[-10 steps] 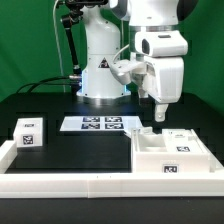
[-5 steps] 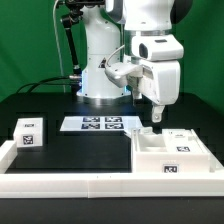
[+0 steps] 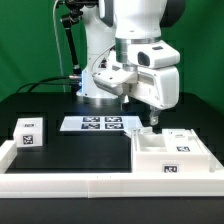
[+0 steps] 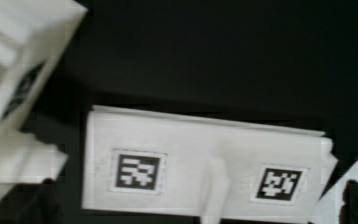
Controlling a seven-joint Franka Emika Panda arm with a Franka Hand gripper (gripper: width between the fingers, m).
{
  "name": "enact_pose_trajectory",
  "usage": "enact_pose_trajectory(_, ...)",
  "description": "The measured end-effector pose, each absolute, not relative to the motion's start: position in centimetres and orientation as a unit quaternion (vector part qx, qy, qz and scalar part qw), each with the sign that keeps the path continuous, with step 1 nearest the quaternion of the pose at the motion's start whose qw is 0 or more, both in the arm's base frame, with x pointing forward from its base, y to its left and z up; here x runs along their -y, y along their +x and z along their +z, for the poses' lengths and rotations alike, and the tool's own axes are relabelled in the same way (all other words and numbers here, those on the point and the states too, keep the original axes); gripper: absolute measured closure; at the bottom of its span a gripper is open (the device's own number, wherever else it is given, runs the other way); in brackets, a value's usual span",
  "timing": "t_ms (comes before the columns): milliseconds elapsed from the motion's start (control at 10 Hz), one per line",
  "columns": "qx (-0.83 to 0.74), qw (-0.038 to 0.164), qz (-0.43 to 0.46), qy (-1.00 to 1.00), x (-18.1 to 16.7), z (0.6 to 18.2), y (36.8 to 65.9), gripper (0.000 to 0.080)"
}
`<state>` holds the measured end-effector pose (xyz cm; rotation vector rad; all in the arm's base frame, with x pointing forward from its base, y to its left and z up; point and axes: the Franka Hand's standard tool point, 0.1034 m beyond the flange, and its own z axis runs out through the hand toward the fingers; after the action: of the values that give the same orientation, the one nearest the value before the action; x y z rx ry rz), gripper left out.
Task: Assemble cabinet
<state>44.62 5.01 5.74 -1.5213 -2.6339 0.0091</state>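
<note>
Hanging just above the cabinet at the exterior view's right — lining up, I'd guess, for a grasp — the gripper carries nothing, and its jaws stand apart.

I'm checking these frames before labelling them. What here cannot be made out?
- Cabinet: exterior view, lower front hidden behind the white rail, white on white.
- White part beside the tagged white panel: wrist view, cut off by the picture's edge.
</note>
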Motion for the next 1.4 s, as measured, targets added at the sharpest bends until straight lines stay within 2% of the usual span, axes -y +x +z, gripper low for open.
enact_pose_trajectory(500,0.859,0.061,0.009,-0.508,-5.3,5.2,43.9,0.0002)
enact_pose_trajectory(1100,0.855,0.098,0.016,-0.508,-6.8,2.0,41.8,0.0002)
enact_pose_trajectory(1400,0.849,0.104,0.017,-0.518,-7.3,1.5,41.6,0.0002)
